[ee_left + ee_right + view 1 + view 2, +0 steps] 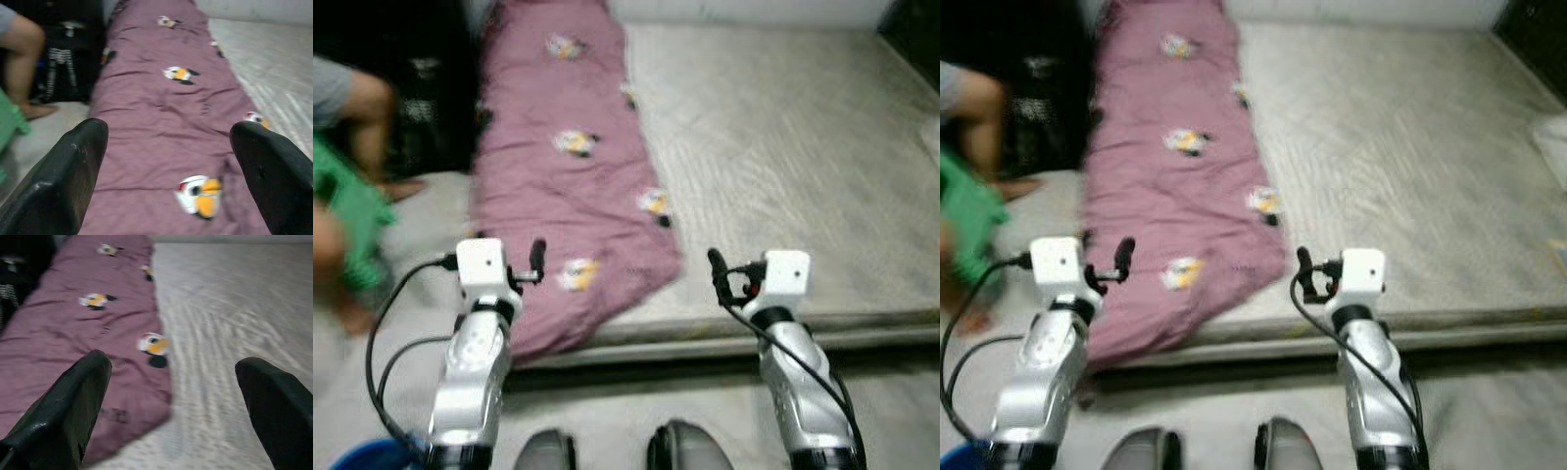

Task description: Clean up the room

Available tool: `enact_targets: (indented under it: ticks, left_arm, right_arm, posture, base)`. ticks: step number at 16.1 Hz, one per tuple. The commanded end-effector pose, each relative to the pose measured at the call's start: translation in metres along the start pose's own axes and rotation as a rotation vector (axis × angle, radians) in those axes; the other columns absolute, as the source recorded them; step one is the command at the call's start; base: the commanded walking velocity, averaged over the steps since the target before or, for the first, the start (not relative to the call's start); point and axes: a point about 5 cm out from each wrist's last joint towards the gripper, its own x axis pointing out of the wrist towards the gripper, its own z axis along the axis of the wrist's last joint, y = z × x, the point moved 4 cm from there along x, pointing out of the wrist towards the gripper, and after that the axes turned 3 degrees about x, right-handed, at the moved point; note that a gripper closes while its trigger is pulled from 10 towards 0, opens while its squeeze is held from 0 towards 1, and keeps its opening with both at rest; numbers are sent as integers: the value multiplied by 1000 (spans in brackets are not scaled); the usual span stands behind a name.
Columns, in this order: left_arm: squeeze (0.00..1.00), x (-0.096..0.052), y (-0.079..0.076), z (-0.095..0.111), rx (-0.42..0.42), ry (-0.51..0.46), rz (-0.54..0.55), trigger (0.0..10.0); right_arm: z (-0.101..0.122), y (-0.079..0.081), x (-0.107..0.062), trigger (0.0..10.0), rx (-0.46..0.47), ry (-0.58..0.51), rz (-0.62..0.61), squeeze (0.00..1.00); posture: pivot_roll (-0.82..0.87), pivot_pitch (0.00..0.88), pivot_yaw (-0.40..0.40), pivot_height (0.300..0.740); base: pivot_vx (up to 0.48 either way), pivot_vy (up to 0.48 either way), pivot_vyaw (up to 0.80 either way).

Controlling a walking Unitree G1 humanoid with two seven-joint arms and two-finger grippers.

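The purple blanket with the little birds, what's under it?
The purple cartoon-print blanket lies on a grey mattress, draping over its left edge. Anything else beneath is covered.

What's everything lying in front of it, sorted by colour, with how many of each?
Purple: 1, the blanket spread along the mattress's left side.
Grey: 1, the mattress.
Green: 1, a plastic stool at the left.
Blue: 1, a round object at the lower left corner, partly cut off.
Total: 4.
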Motion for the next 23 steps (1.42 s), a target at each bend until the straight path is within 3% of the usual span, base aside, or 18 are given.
enact_targets:
  ticks: [1, 6, 11, 23]
  left_arm:
    - [0, -1, -8, -4, -7, 16, -16, 10000]
    - [0, -7, 0, -4, 13, 1, -8, 10000]
    - [0, -7, -8, 0, -10, -18, -55, 10000]
    - [0, -8, -12, 1, -18, -23, -83, 10000]
  right_arm:
    - [-4, -13, -4, 10000, -14, 15, -36, 0]
    - [-4, -14, -3, 10000, -14, 18, -39, 0]
    - [-4, -15, -3, 10000, -11, 15, -42, 0]
    - [-7, -15, -4, 10000, -9, 22, -47, 0]
  posture:
    - [-44, 161, -25, 740]
    - [-42, 161, -28, 740]
    - [-42, 160, -29, 740]
    - [-38, 151, -27, 740]
  base:
    - [0, 472, 0]
    - [0, 88, 0]
    - [0, 0, 0]
    - [349, 0, 0]
